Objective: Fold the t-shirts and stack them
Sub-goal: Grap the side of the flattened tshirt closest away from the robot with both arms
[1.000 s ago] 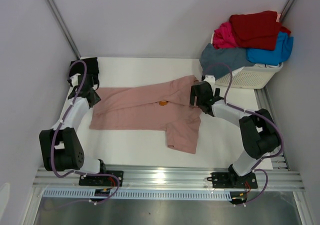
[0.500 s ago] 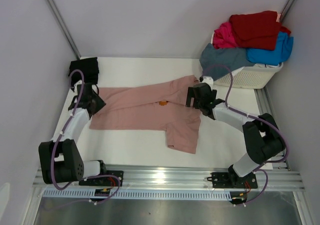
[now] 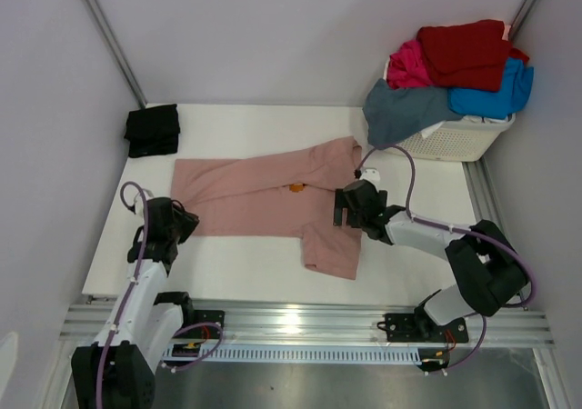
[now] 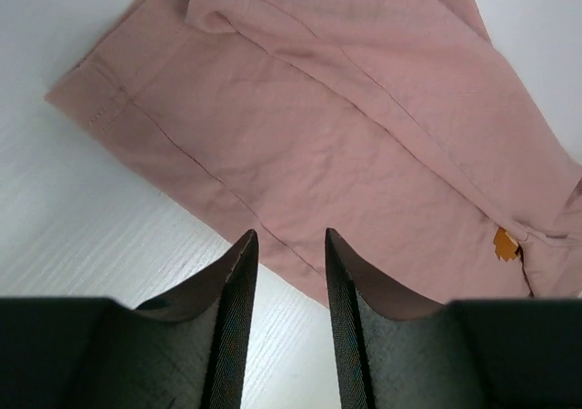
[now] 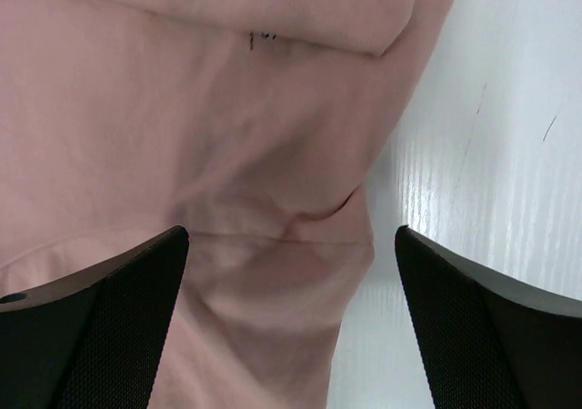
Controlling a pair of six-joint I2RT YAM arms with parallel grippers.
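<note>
**Both arms draw back toward the near edge; pink t-shirt lies spread out**

Since a second ago, the left arm has moved a short way nearer along the left side of the bench [image 3: 245,264]. The right arm has slid along the shirt toward the near edge.

The left claw [image 4: 289,236] hovers just off the hem [image 4: 95,104] of the pink t-shirt [image 3: 264,200]. Its fingers are narrowed to a slim gap with nothing between them. The right claw [image 5: 291,234] hangs fully released, low over the shirt's right-hand part, and holds nothing.

The pink t-shirt lies across the middle of the bench, hem toward the left edge and neck end toward the right edge. One sleeve [image 3: 332,245] reaches toward the near edge. A small orange print [image 3: 296,188] shows near the shirt's middle, and a soft ridge of doubled cloth runs lengthwise along the far side.

A folded black t-shirt [image 3: 152,129] sits in the far-left corner. In the far-right corner, a white laundry basket [image 3: 464,141] holds a heap of red, magenta, bright-blue and slate-blue t-shirts.

The pink shirt looks like thin, light, limp cotton. It should sag wherever it is not supported, drag on the bench and crease easily, though it is in no way fragile. The surest holds are probably at the edges, such as a hem corner, a sleeve end or a shoulder seam. The stitched, doubled cloth there gives the fingers something firmer to pinch. Lifting two matching corners together, one per claw, would likely keep a fold straight.
</note>
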